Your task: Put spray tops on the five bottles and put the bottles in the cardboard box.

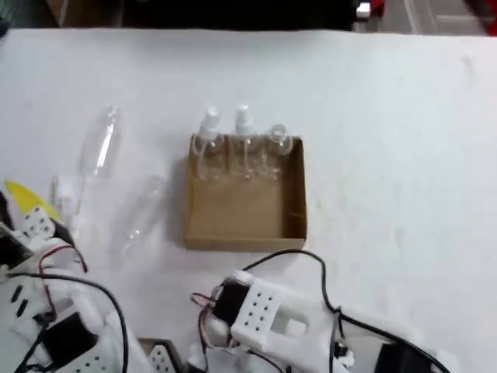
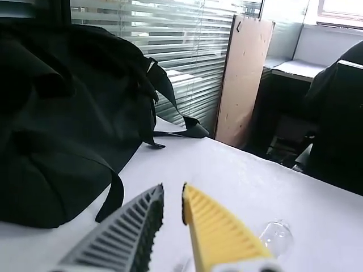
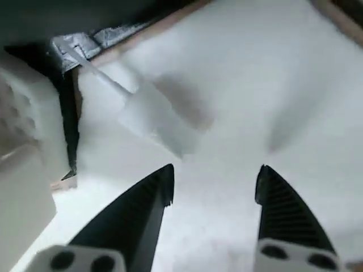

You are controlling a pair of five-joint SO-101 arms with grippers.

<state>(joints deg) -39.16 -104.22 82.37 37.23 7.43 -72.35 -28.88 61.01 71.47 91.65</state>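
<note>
Nearest the lens, the right gripper (image 3: 215, 170) is held over the white table (image 3: 272, 68) with its 2 black ridged jaws spread wide and nothing between them. A white plastic spray top (image 3: 154, 124) with a thin dip tube is seen lying just beyond the tips. From above, 3 clear plastic bottles are seen stood in a row against the far wall of the shallow brown cardboard box (image 1: 245, 217). The end bottle (image 1: 210, 148) and the middle bottle (image 1: 244, 144) are fitted with spray tops, while the other end bottle (image 1: 277, 148) appears bare at the neck. 2 more clear bottles without tops are laid on the table beside the box, the farther bottle (image 1: 99, 148) and the nearer bottle (image 1: 140, 211). The left gripper (image 2: 172, 192), with 1 grey and 1 yellow finger, is held above the table, parted only by a slit and empty. The step in hand is judged to be the pick-up of a spray top. For that, the right jaws would need to be lowered around the top's head rather than its tube, then closed, and the tube threaded into an uncapped neck. No brand, label or writing can be read on bottles, tops or box.
</note>
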